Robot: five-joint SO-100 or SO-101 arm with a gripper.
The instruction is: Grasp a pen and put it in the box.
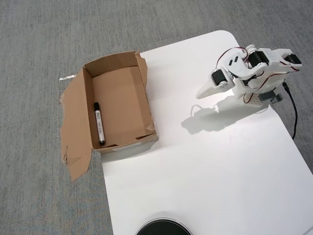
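The pen (pixel 99 124) has a white printed barrel and a black cap. It lies inside the brown cardboard box (pixel 142 88), along its left wall, in the overhead view. The box stands at the left edge of the white table, with one large flap (pixel 75 128) splayed out to the left over the carpet. My gripper (pixel 204 92) is at the table's right, well clear of the box, folded back near the arm's base. Its white fingers (pixel 208 90) lie together and hold nothing.
The white table (pixel 205 171) has a rounded far corner, with grey carpet (pixel 39 49) around it. A black cable (pixel 293 115) runs down from the arm's base at the right. A dark round object (pixel 163 228) sits at the bottom edge.
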